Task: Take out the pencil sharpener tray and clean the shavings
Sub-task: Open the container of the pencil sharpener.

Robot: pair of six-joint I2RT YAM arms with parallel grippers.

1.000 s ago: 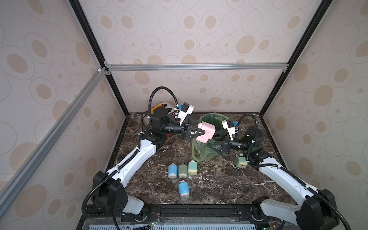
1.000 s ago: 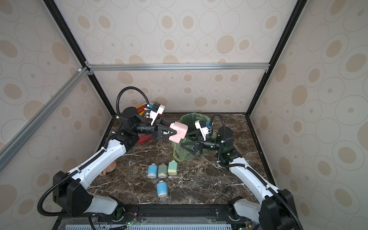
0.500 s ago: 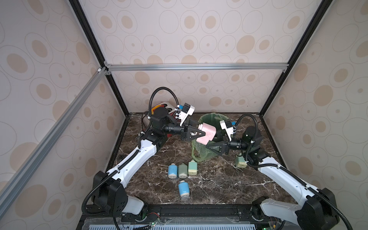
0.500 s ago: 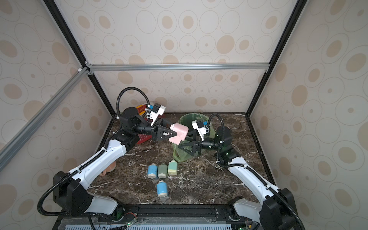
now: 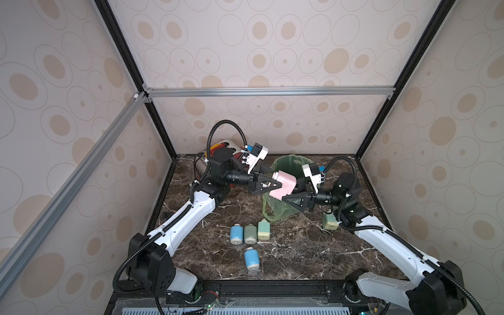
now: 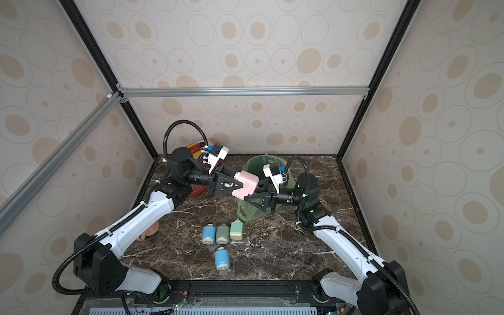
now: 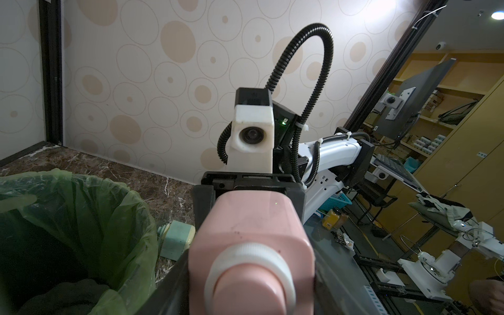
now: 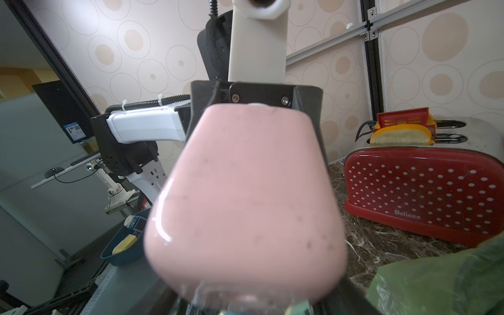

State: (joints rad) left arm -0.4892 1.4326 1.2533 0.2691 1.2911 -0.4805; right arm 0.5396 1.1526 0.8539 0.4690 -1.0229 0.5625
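Looking down, you see the pink rounded plastic pencil sharpener held in the air above the dark marbled table, close to the rim of the bin lined with a green plastic bag, and your left fingers are clenched on its end with the white ring. Your right fingers flank the opposite end, yet you cannot tell whether they press it or stand just clear. Toward the robot's base, a row of three small blue and green sharpeners lies on the table.
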